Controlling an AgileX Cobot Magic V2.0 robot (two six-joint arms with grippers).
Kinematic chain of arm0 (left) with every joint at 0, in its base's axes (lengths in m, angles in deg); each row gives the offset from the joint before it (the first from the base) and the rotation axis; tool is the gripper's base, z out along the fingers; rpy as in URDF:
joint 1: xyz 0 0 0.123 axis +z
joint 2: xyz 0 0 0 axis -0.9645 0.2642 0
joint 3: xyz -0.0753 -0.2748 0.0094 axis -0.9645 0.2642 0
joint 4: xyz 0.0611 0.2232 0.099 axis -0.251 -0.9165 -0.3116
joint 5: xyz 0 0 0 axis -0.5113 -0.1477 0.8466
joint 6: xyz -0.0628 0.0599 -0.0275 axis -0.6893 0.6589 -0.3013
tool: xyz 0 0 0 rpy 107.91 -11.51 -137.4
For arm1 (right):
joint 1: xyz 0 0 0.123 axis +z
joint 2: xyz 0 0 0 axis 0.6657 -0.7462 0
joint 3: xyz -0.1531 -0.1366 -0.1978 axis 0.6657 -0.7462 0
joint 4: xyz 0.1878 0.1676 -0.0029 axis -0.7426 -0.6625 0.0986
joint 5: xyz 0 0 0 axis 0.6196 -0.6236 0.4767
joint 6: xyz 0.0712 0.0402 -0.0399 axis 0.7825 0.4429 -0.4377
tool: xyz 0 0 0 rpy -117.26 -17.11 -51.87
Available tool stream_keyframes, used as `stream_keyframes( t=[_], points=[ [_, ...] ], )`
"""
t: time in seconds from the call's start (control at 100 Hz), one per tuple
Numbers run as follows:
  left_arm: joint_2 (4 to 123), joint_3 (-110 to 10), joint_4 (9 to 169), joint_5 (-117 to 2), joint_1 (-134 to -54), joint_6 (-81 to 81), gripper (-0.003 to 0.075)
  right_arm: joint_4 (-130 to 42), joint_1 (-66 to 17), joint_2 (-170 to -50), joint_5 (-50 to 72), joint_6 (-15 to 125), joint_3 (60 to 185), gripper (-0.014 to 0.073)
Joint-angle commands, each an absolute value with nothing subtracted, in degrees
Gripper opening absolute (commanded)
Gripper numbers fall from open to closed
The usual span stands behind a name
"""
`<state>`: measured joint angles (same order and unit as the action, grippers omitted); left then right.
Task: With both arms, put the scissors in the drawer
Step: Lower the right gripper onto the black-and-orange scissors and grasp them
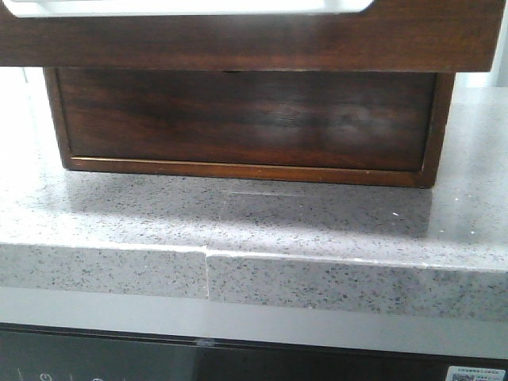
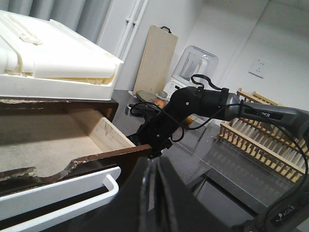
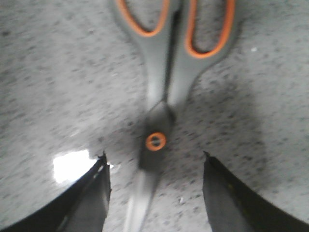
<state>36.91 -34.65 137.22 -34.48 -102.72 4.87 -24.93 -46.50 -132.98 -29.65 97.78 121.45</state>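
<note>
1. On my right wrist view the scissors (image 3: pixel 161 104) lie flat on the speckled surface (image 3: pixel 53 82), blades closed, pivot between my right fingers (image 3: pixel 99 191); those fingers stand apart on either side of the blades, and nothing is clamped yet

2. My left gripper (image 2: pixel 159 193) fills the near part of its view as a dark blur; I cannot tell whether its fingers are parted or closed

3. Just past it the drawer (image 2: pixel 72 140) stands pulled out, its pale bottom bare, a white tray (image 2: pixel 58 72) above

4. Further off in that view I see the right arm (image 2: pixel 193 106) reaching down over the surface

5. The front view shows only the dark wooden cabinet (image 1: pixel 246 119) on the surface, no arms or scissors

6. I judge the opening done and the pick in hand: next I should lower the right fingers, close them on the scissors near the pivot, lift, and carry across to the open drawer without clipping its front
</note>
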Motion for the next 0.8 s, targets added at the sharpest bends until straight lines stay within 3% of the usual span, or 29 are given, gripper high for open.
stream_keyframes(
  t=[0.0,0.79],
  points=[
    [37.16,-36.57,139.79,-35.02,-103.09,5.06,-0.0020,-20.85,-46.78,-132.00,-27.68,99.97,123.33,0.0377],
    [37.16,-36.57,140.68,-34.76,-103.09,5.06,-0.0020,-19.65,-48.07,-137.52,-20.87,101.49,123.37,0.0377]
  ],
)
